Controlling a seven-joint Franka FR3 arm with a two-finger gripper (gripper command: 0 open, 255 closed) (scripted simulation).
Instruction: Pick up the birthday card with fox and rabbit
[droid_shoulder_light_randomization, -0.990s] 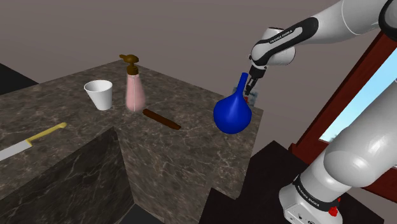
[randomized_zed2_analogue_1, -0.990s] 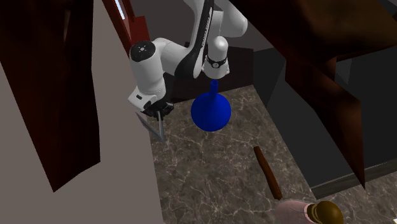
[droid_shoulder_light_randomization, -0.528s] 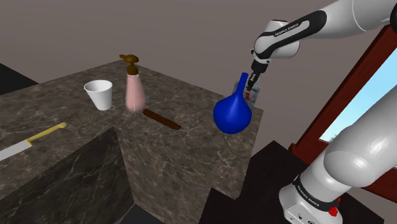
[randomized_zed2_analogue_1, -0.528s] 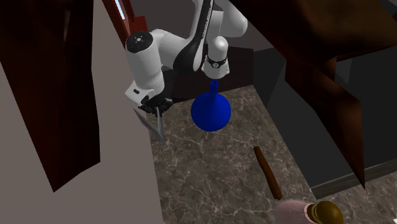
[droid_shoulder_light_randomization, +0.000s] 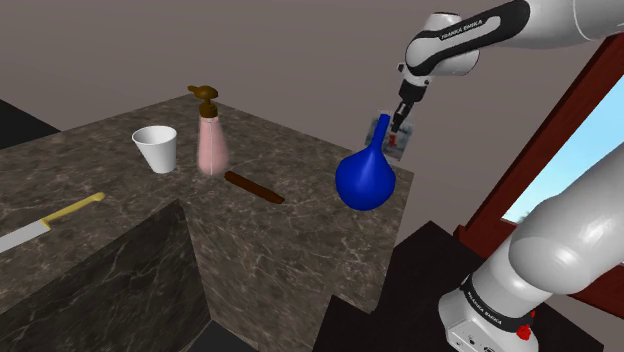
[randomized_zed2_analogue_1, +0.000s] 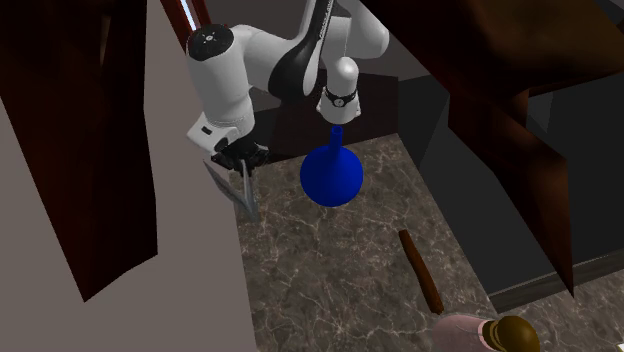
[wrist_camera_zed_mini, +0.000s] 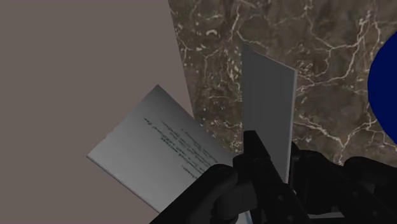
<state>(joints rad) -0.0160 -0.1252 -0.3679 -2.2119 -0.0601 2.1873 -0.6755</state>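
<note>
Grey-white birthday card (wrist_camera_zed_mini: 156, 149) is clasped in your gripper (wrist_camera_zed_mini: 245, 170) and hangs open below it at the shoulder view's upper right, over the marble counter's (droid_shoulder_light_randomization: 300, 150) corner, just beside the blue vase (droid_shoulder_light_randomization: 365, 180).

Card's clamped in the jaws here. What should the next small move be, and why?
Probably a short straight lift. The jaws are shut on the card at its fold. It hangs open close beside the blue vase, low by the edge of the dark veined counter. Rising vertically should clear both without brushing the vase.
</note>
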